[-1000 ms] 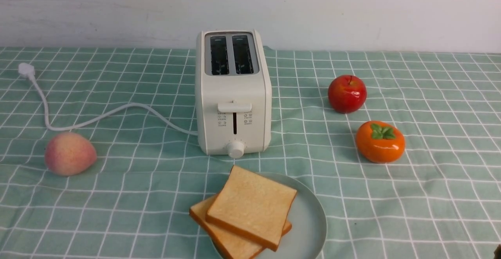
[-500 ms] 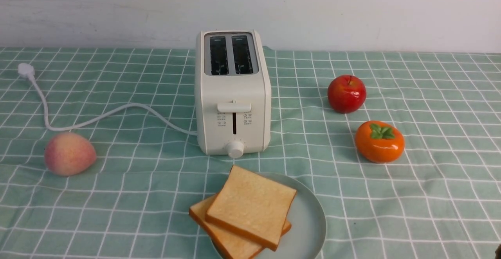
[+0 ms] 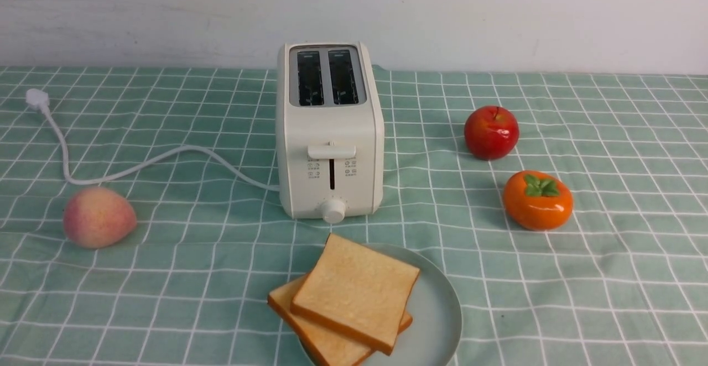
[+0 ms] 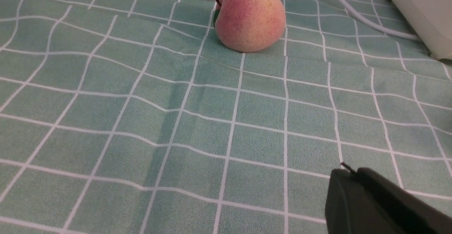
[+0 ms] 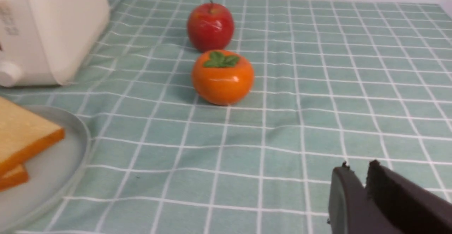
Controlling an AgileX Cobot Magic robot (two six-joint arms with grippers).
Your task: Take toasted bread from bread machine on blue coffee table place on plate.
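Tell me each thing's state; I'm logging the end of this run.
White two-slot toaster: upright, both slots empty, lever up.
White power cord: unplugged, plug lying on the cloth.
Two golden toast slices: stacked flat on the plate, overhanging its left rim.
Pale blue-green round plate: on the checked cloth, before the toaster.
Left gripper: shut, empty.
Right gripper: partly open, empty.

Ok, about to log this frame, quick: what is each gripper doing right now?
Left gripper: shut, holding nothing, above the cloth.
Right gripper: partly open, holding nothing.
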